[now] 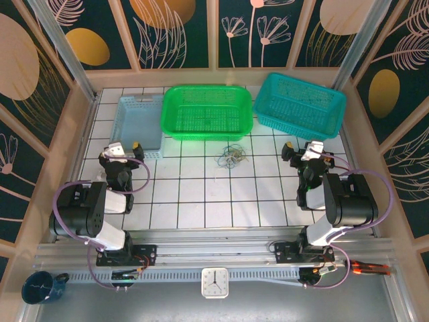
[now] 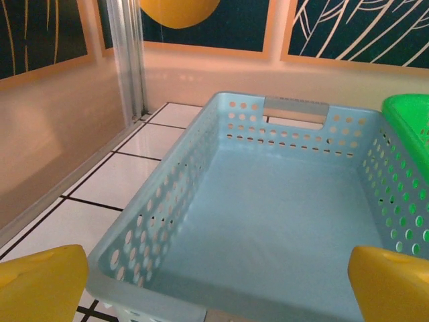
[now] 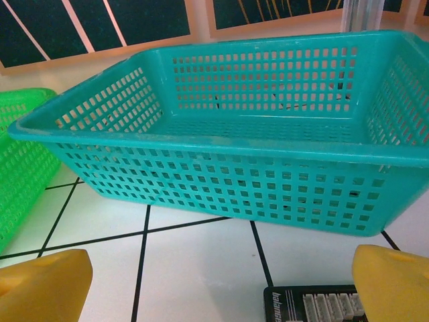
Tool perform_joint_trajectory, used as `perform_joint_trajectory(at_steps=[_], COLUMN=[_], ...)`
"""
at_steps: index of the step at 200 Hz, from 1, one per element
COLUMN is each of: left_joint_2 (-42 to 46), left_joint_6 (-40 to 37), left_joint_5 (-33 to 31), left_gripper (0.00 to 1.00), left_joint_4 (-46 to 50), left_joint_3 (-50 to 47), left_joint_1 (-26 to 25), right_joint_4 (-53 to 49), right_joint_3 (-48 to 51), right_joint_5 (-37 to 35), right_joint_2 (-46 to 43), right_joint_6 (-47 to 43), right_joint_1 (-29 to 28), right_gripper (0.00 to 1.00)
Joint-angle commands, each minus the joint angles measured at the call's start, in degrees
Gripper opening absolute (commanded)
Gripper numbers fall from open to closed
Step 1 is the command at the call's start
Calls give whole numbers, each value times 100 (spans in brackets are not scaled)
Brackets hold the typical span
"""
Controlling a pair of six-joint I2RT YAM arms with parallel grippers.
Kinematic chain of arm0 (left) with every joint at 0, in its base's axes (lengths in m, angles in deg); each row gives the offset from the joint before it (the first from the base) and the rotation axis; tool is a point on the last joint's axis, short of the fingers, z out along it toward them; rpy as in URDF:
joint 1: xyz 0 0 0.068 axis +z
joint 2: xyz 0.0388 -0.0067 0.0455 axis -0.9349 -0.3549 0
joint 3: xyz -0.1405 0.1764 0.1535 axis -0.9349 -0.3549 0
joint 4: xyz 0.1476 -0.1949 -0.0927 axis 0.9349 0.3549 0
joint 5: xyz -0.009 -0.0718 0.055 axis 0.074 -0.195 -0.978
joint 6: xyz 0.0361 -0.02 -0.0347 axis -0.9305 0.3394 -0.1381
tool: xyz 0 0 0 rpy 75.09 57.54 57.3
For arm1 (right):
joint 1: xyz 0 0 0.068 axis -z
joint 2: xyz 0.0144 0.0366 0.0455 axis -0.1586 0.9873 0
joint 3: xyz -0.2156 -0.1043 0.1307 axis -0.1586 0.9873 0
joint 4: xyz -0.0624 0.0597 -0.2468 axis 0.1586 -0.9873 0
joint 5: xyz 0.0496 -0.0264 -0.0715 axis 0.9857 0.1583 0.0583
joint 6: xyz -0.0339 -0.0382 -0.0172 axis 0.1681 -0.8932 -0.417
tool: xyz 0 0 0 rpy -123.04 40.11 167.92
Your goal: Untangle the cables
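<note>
- Lying knotted on the worktop (image 1: 201, 201) just in front of the green basket (image 1: 208, 136), midway between both arms, the cables (image 1: 231, 158) look reachable by either.
- Left hand (image 1: 125, 147) and right hand (image 1: 305, 149) gape wide and hold nothing, well apart from them, probably ready to approach.

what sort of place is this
Probably a robot lab cell: left arm and right arm bolted to a metal rail at a tiled table, patterned panels walling it in, cables laid out before a green basket.
</note>
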Motion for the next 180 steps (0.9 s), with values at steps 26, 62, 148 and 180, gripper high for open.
perform_joint_trajectory(at_steps=[26, 62, 148, 180], left_joint_2=[143, 929, 2333, 2448], left_joint_6=[-20, 15, 1520, 2100], left_joint_5=[211, 53, 906, 1643], left_gripper=[99, 99, 99, 99], left_joint_4=[-319, 923, 4142, 4995], left_joint_3=[-89, 231, 1545, 2028], left_joint_1=[-1, -1, -1, -9], right_joint_4=[-112, -932, -5555, -6514], right_joint_3=[-84, -131, -2236, -3019], right_joint_5=[-14, -463, -958, 354], right_joint_2=[-175, -1100, -2628, -2428], right_joint_6=[-13, -44, 2283, 1971], right_joint_1=[46, -73, 83, 73], right_gripper=[99, 99, 99, 99])
